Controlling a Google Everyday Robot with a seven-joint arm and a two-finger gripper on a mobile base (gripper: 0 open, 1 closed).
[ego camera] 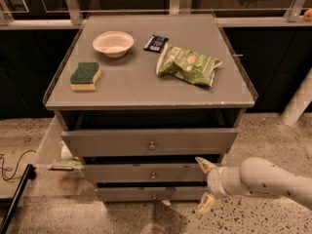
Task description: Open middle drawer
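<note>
Low at the right of the grey cabinet, the hand [205, 184] hangs with its two pale fingers spread wide, holding nothing, just off the right end of the middle drawer [122, 173]. That drawer sits between a taller front above and a thinner one below. On the surface [146, 89] lie a bowl [113, 43], a sponge [85, 75] and a green bag [188, 65].

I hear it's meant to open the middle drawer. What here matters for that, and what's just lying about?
For the job: middle drawer; tool, open, at the view's lower right, by that drawer's end.
Lying about: white bowl, sponge, green bag, dark packet, all on the cabinet top.
</note>
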